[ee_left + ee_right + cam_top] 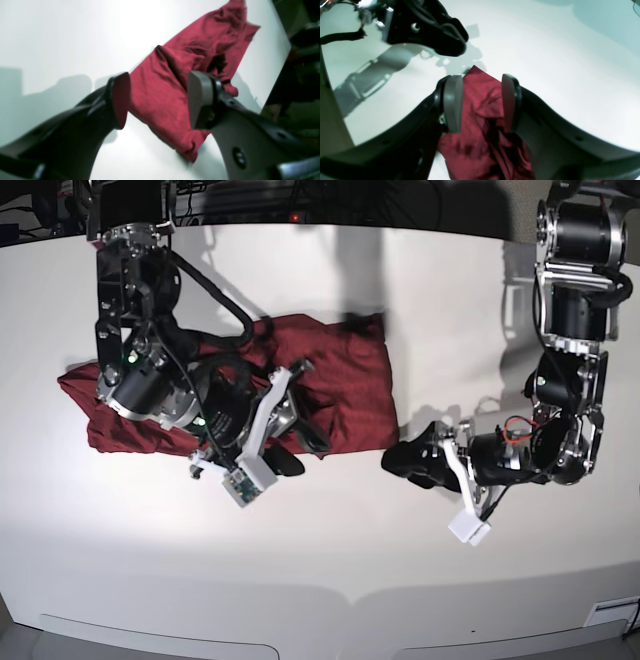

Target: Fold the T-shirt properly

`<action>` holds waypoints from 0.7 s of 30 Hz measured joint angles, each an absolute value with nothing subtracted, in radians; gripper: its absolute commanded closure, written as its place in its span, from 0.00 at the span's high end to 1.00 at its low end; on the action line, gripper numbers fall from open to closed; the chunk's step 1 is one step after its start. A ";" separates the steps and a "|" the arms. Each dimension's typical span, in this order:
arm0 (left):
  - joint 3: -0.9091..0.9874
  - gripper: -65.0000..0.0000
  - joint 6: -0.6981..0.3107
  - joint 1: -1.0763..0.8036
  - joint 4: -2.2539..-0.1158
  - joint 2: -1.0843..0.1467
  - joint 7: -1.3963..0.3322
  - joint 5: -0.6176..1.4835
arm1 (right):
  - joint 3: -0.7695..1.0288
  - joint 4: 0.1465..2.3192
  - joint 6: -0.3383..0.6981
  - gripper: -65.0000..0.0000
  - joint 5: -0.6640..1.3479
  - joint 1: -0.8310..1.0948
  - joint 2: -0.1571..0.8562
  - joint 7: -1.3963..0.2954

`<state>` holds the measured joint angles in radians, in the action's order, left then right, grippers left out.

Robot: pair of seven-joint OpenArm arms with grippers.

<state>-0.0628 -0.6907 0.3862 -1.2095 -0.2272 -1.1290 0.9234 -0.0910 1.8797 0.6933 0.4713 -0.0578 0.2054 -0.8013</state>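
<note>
The dark red T-shirt (pixel 340 370) lies bunched and wrinkled on the white table (pixel 320 560), spread left of centre in the base view. My right gripper (pixel 300 445) hovers over its front edge. In the right wrist view this gripper (pixel 481 102) is open, and the creased fabric (pixel 470 150) runs under and between its grey pads. My left gripper (pixel 405 460) is moving well above the table, by the shirt's right front corner. Seen from the left wrist, it (pixel 158 100) is open, with the shirt (pixel 212 42) lying beyond its pads.
One black finger (pixel 445 42) of the left gripper shows at the top of the right wrist view, close to the shirt's corner. The table's edge (pixel 275 75) runs along the right of the left wrist view. Dark equipment and cables (pixel 300 200) line the table's far side.
</note>
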 measured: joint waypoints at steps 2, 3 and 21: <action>-0.078 0.54 -0.691 0.383 -1.209 -0.227 -1.130 0.915 | -0.091 1.872 0.693 0.40 0.418 -0.050 0.205 -0.800; -0.089 0.54 -0.691 0.382 -1.209 -0.226 -1.127 0.916 | -0.091 1.861 0.693 0.40 0.389 -0.046 0.205 -0.799; -0.242 0.54 -0.691 0.300 -1.209 -0.096 -1.017 0.690 | -0.195 1.429 0.693 0.39 0.244 -0.159 0.205 -0.701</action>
